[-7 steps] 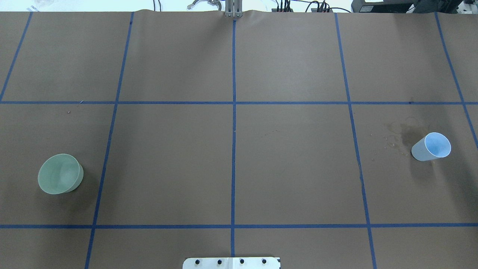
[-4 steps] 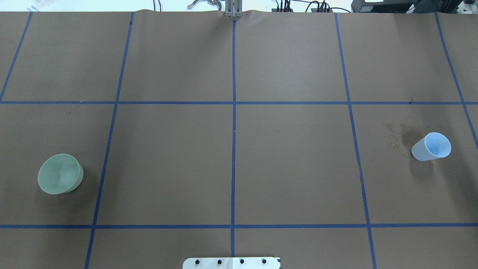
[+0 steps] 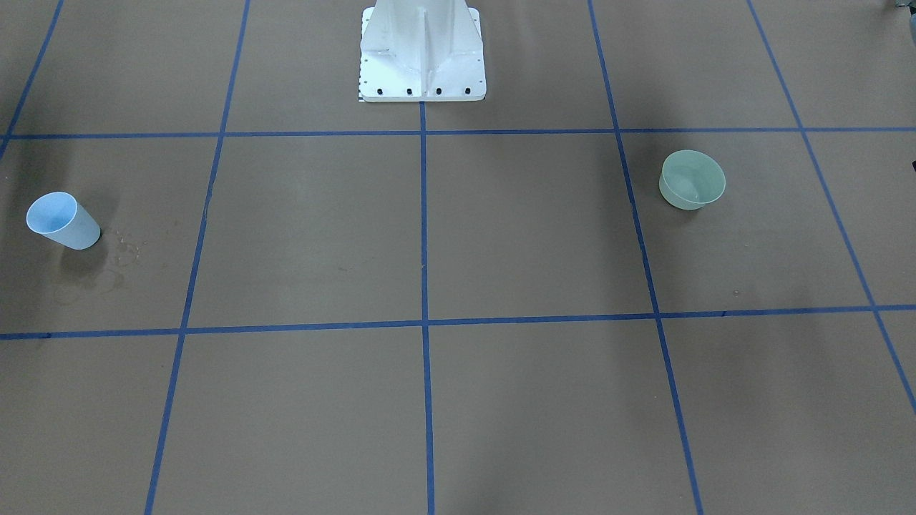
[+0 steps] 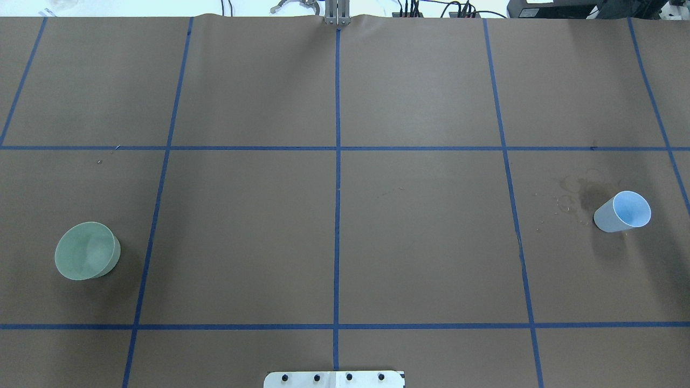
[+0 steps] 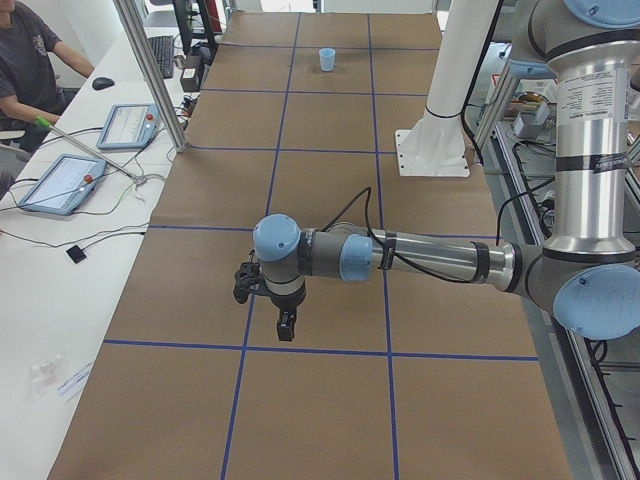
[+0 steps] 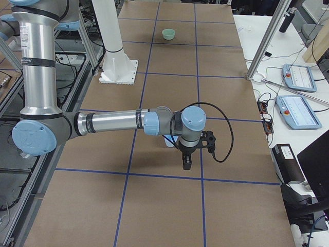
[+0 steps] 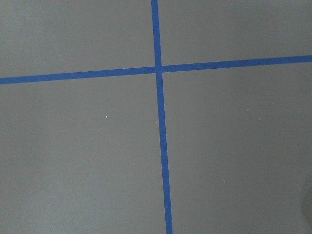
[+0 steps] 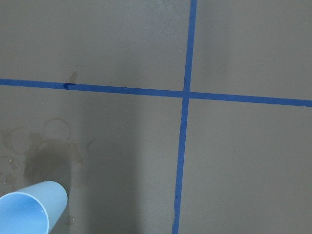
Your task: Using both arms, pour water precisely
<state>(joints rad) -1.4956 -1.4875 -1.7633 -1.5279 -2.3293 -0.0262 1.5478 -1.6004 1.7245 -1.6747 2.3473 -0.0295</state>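
Note:
A light blue cup [image 4: 622,211] stands upright at the table's right side; it also shows in the front view [image 3: 61,220] and at the bottom left of the right wrist view [image 8: 30,208]. A pale green bowl [image 4: 86,258] stands at the left side, also in the front view [image 3: 692,179]. I cannot make out water in either. The left arm [image 5: 420,258] shows only in the left side view, its gripper [image 5: 286,325] pointing down above the table. The right arm [image 6: 118,122] shows only in the right side view, its gripper [image 6: 186,162] pointing down near the blue cup. I cannot tell whether either gripper is open or shut.
Damp stains and ring marks [image 4: 585,191] mark the brown paper beside the blue cup. The white pedestal [image 3: 422,54] stands at the robot's edge of the table. Blue tape lines [image 4: 337,215] form a grid. An operator [image 5: 30,65] sits by pendants off the far side.

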